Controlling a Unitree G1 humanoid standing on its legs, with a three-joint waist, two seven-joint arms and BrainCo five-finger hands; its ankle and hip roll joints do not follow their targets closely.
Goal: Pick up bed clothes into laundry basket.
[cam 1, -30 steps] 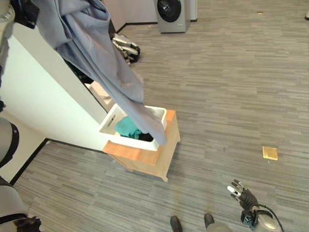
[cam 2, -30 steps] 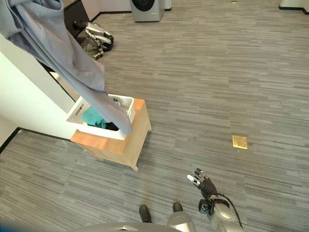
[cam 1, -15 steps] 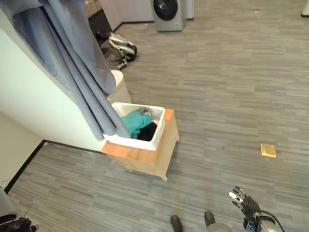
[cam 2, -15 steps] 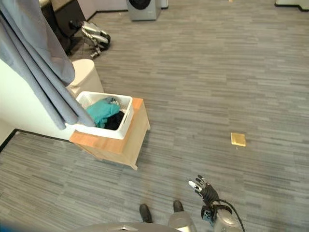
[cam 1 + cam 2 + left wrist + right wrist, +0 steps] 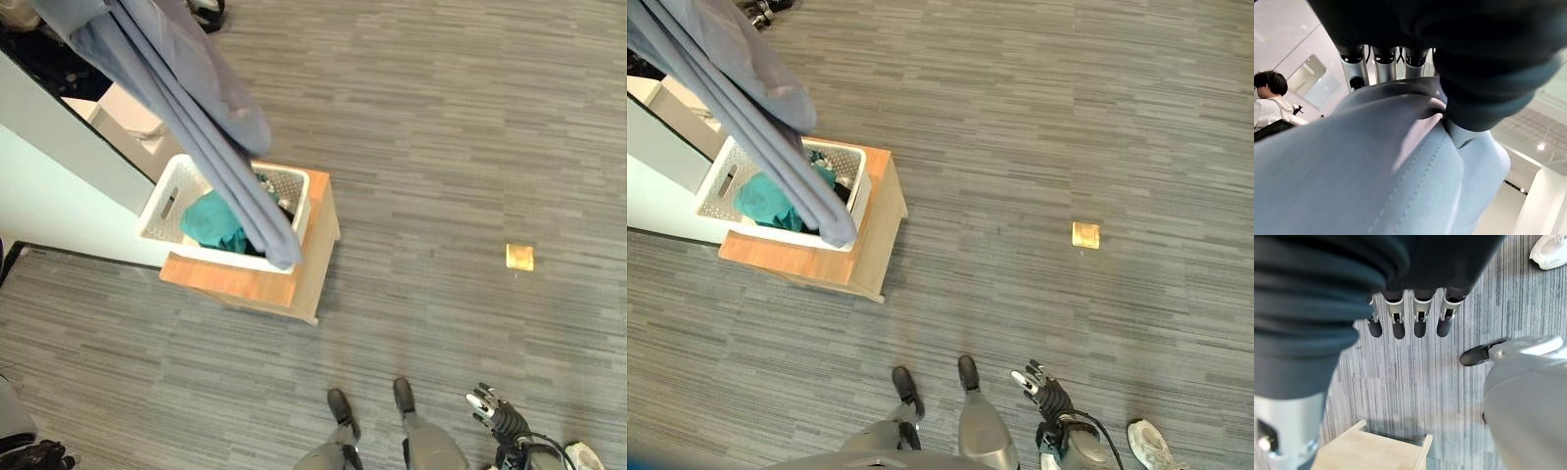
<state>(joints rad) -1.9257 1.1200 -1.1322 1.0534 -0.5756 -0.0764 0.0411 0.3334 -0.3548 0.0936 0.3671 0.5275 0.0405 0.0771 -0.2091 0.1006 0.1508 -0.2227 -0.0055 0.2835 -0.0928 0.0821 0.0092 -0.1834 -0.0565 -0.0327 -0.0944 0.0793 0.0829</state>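
Note:
A long blue-grey cloth (image 5: 196, 98) hangs down from the upper left. Its lower end dangles over the right side of the white laundry basket (image 5: 162, 201). My left hand (image 5: 1359, 63) is shut on the blue-grey cloth (image 5: 1376, 161), fingers over it and thumb pressed against a fold. The basket (image 5: 720, 186) stands on a low wooden stand (image 5: 245, 284) and holds a teal garment (image 5: 211, 220) beside something dark. My right hand (image 5: 495, 416) hangs low at the lower right with straight fingers (image 5: 1408, 318), holding nothing above the floor.
A white wall (image 5: 59, 186) runs along the left behind the basket. A small yellow square (image 5: 519, 257) lies on the grey plank floor. A person's white shoe (image 5: 1151, 446) is near my right hand. A person (image 5: 1268, 98) shows in the left wrist view.
The camera has tilted down. The cloth has swung right: its lower end hung left of the basket half a second ago and now hangs over the basket. The right hand stays low.

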